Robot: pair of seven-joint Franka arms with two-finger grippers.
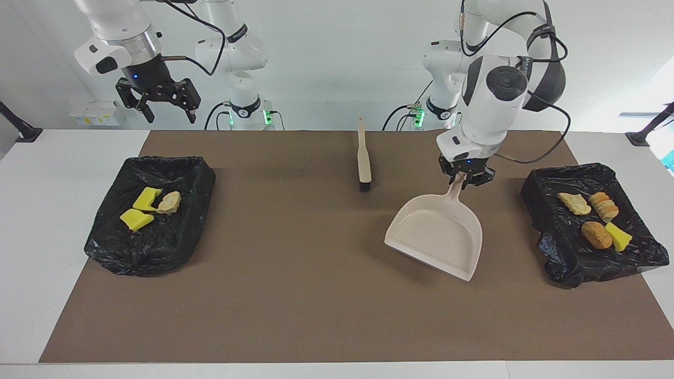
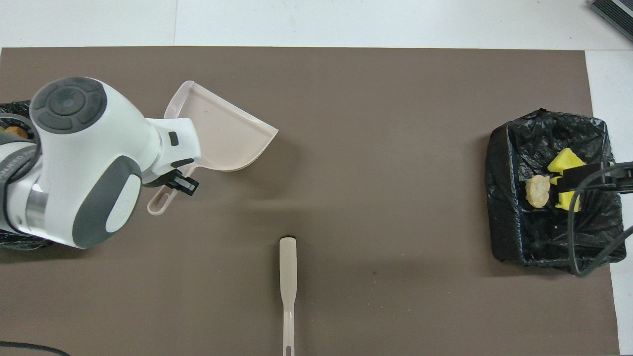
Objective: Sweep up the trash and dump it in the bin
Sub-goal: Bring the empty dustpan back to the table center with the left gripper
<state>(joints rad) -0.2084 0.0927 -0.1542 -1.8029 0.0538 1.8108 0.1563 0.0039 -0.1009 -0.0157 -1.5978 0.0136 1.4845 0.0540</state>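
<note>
Left tool [image 1: 465,178] clenches the handle of the beige plastic dustpan [image 1: 436,235], empty, over the brown mat [image 1: 316,295]. At three o'clock in the facing view, four scraps [image 1: 596,234] lie in a black-lined bin [image 1: 558,258]. Right tool [image 1: 160,105] waits released above the nine o'clock black-lined bin [image 1: 152,247] with three scraps [image 1: 138,219]. A beige long-handled brush [image 1: 363,158] lies at twelve.

Brown mat [image 1: 295,295] covering white table [image 1: 63,158].

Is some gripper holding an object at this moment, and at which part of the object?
The left gripper holds the dustpan by its handle. The right gripper is open and holds nothing.
</note>
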